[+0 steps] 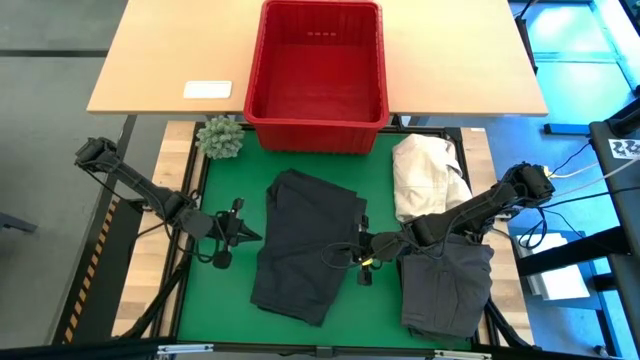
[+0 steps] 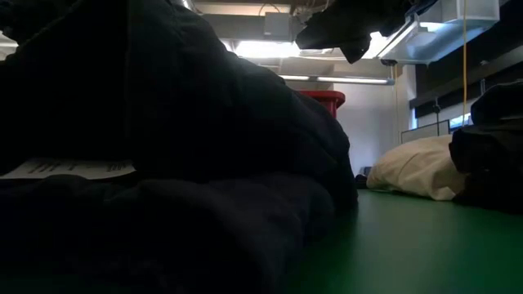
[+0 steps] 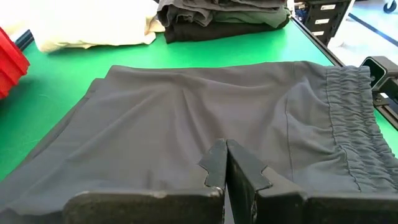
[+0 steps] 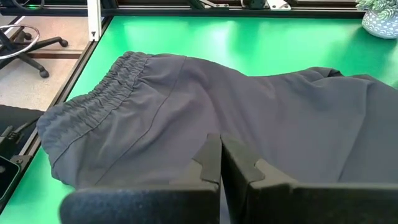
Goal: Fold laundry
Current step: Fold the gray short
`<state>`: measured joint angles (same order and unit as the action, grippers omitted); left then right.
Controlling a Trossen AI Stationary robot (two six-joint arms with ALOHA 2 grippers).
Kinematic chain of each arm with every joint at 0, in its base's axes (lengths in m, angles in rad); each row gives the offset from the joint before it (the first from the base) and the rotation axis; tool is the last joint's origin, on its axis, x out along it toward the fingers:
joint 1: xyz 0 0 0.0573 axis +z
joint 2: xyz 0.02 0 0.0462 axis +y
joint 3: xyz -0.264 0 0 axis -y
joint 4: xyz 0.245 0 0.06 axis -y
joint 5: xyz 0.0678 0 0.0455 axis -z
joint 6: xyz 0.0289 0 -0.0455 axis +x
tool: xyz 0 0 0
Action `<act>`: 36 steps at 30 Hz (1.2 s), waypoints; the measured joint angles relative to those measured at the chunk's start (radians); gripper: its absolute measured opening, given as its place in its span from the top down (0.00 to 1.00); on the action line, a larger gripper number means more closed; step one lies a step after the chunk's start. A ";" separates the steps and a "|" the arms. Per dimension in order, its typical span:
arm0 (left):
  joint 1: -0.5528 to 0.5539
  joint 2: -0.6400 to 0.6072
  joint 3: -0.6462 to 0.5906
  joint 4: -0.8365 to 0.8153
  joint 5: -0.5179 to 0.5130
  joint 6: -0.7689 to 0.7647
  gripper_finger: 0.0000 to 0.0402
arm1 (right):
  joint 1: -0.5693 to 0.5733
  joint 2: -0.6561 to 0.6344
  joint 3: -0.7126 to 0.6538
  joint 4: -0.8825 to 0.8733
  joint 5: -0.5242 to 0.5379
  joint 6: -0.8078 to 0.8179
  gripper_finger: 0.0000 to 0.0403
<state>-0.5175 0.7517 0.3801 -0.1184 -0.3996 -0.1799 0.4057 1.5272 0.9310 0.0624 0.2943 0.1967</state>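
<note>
dark grey shorts [image 1: 305, 245] spread flat, elastic waistband

From table height, a dark garment [image 2: 163, 163] close ahead of my pincers blocks the left side of the view; the red basket [image 2: 325, 100] shows only a sliver of rim behind it. Beyond my right pincer [image 4: 221, 158], the potted plant [image 4: 379, 18] is cut off by the edge.
</note>
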 joint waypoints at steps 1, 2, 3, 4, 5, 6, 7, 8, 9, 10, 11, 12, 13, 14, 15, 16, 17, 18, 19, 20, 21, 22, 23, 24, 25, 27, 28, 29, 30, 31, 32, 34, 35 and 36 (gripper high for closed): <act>0.000 0.000 0.000 0.000 0.000 0.000 1.00 | 0.000 0.000 0.000 0.000 0.000 0.000 0.99; 0.000 0.000 0.000 0.000 0.000 0.000 1.00 | 0.000 0.000 0.000 0.000 0.000 0.000 0.99; 0.000 0.000 0.000 0.000 0.000 0.000 1.00 | 0.000 0.000 0.000 0.000 0.000 0.000 0.99; 0.000 0.000 0.000 0.000 0.000 0.000 1.00 | 0.000 0.000 0.000 0.000 0.000 0.000 0.99; 0.000 0.000 0.000 0.000 0.000 0.000 1.00 | 0.000 0.000 0.000 0.000 0.000 0.000 0.99; 0.000 0.000 0.000 0.000 0.000 0.000 1.00 | 0.000 0.000 0.000 -0.001 0.000 0.000 0.99; 0.000 0.000 0.000 0.000 0.000 0.000 1.00 | 0.000 0.000 0.000 -0.005 0.000 0.000 0.99; 0.000 0.000 0.000 0.000 0.000 0.002 1.00 | 0.000 0.000 0.000 -0.011 0.000 0.000 0.99; 0.000 0.000 0.000 0.000 0.000 0.004 1.00 | 0.000 0.000 0.000 -0.014 0.000 0.000 0.99; 0.000 0.000 0.000 0.000 0.000 0.005 1.00 | 0.000 0.000 0.000 -0.019 0.000 0.000 0.99; 0.000 0.000 0.000 0.000 0.000 0.005 1.00 | 0.000 0.000 0.000 -0.029 0.000 0.000 0.99; 0.000 0.000 0.000 0.000 0.000 0.006 1.00 | 0.000 0.000 0.000 -0.041 0.001 -0.001 0.99; 0.000 0.000 0.000 0.000 0.000 0.006 1.00 | 0.000 0.000 0.000 -0.051 0.001 -0.001 0.99; 0.000 0.000 0.000 0.000 0.000 0.006 1.00 | 0.000 0.001 0.000 -0.060 0.001 -0.001 0.99; 0.000 0.000 0.000 0.000 0.000 0.006 1.00 | 0.000 0.001 0.000 -0.067 0.001 -0.001 0.99; 0.000 0.000 0.000 0.000 0.000 0.007 1.00 | 0.000 0.001 0.000 -0.067 0.001 -0.001 0.99; 0.000 0.000 0.000 0.000 0.000 0.008 1.00 | 0.000 0.001 0.000 -0.066 0.001 -0.001 0.99; 0.000 0.000 0.000 0.000 0.000 0.016 1.00 | 0.000 0.001 0.000 -0.065 0.002 -0.001 0.99; 0.000 0.000 0.000 0.000 0.000 0.029 1.00 | 0.000 0.001 0.000 -0.065 0.004 -0.001 0.99; 0.000 0.000 0.000 0.000 0.000 0.038 1.00 | 0.000 0.001 0.000 -0.065 0.009 -0.001 0.99; 0.000 0.000 0.000 0.000 0.000 0.045 1.00 | 0.000 0.001 0.000 -0.065 0.011 -0.001 0.99; 0.000 0.001 0.000 0.000 -0.001 0.053 1.00 | 0.000 0.001 0.000 -0.065 0.011 -0.001 0.99; 0.000 0.000 0.000 0.000 -0.001 0.058 1.00 | 0.000 0.001 0.000 -0.065 0.011 -0.001 0.99; 0.000 0.000 0.000 0.000 -0.001 0.059 1.00 | 0.000 0.001 0.000 -0.065 0.011 -0.007 0.99; 0.000 0.000 0.000 0.000 -0.001 0.059 1.00 | 0.000 0.001 0.000 -0.065 0.011 -0.022 0.99; 0.000 0.001 0.000 0.000 -0.001 0.060 1.00 | 0.000 0.001 0.000 -0.064 0.011 -0.055 0.99; 0.000 0.000 0.000 0.000 -0.006 0.067 1.00 | 0.000 0.001 0.000 -0.064 0.012 -0.073 0.99; 0.000 0.001 0.000 0.000 -0.016 0.082 1.00 | 0.000 0.001 0.000 -0.063 0.011 -0.085 0.99; 0.000 0.001 0.000 0.000 -0.025 0.093 0.99 | 0.000 0.001 0.000 -0.061 0.011 -0.099 0.99; 0.000 0.000 0.000 0.000 -0.028 0.106 0.99 | 0.000 0.001 0.000 -0.059 0.010 -0.110 0.99; 0.000 0.001 0.000 0.000 -0.027 0.120 0.97 | 0.000 0.001 0.000 -0.057 0.007 -0.121 0.99; 0.000 0.001 0.000 0.000 -0.019 0.153 0.93 | 0.000 0.001 0.000 -0.055 -0.012 -0.132 0.99; 0.000 0.000 0.000 0.000 -0.013 0.167 0.91 | 0.000 0.001 0.000 -0.055 -0.030 -0.138 0.99; 0.000 0.001 0.003 -0.001 -0.004 0.181 0.88 | 0.000 0.001 0.000 -0.054 -0.044 -0.147 0.99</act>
<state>-0.5175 0.7525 0.3830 -0.1197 -0.4036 0.0010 0.4057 1.5284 0.9314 0.0079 0.2507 0.0498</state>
